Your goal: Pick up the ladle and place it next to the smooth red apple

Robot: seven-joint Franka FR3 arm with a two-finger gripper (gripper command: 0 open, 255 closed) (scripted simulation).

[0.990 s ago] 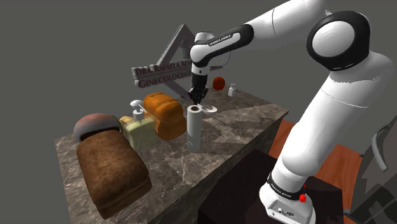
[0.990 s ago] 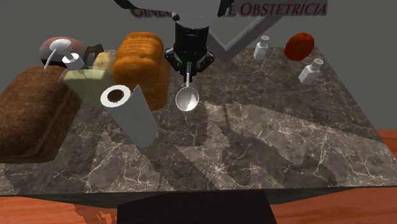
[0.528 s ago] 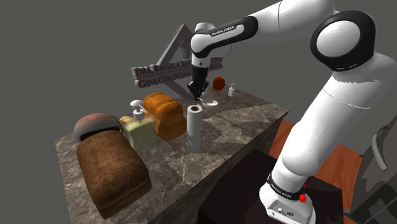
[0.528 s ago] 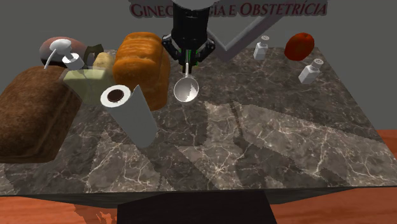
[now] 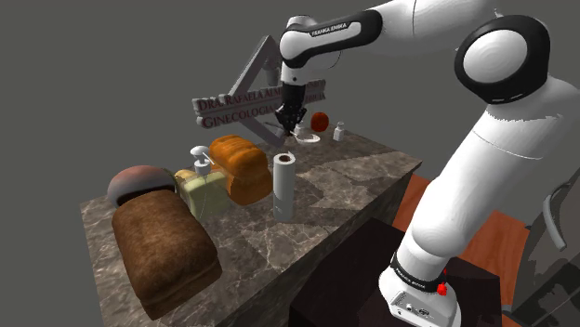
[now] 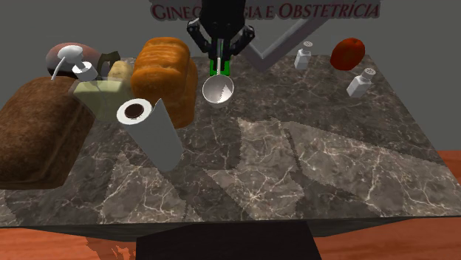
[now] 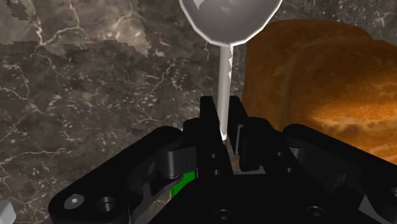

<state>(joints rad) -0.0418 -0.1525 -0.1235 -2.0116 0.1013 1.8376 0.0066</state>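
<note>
The ladle (image 6: 219,90) is a silver spoon with a round bowl and a thin handle; it hangs in the air above the marble table (image 6: 310,170). My black gripper (image 6: 219,55) is shut on the ladle's handle (image 7: 223,89), bowl (image 7: 230,18) pointing away from the hand. In the shoulder view the gripper (image 5: 290,123) holds the ladle (image 5: 305,137) just short of the red apple (image 5: 320,120). The apple (image 6: 347,52) lies at the table's far corner, well off to the second exterior view's right of the ladle.
An orange bread loaf (image 6: 164,74) sits just beside the ladle. A paper towel roll (image 6: 151,129), a dark brown loaf (image 6: 37,129), a soap dispenser (image 6: 85,77) and two small shakers (image 6: 360,83) (image 6: 304,55) stand on the table. A lettered sign (image 5: 237,107) rises behind.
The gripper has risen with the ladle and carried it toward the table's far edge, farther from the paper towel roll.
</note>
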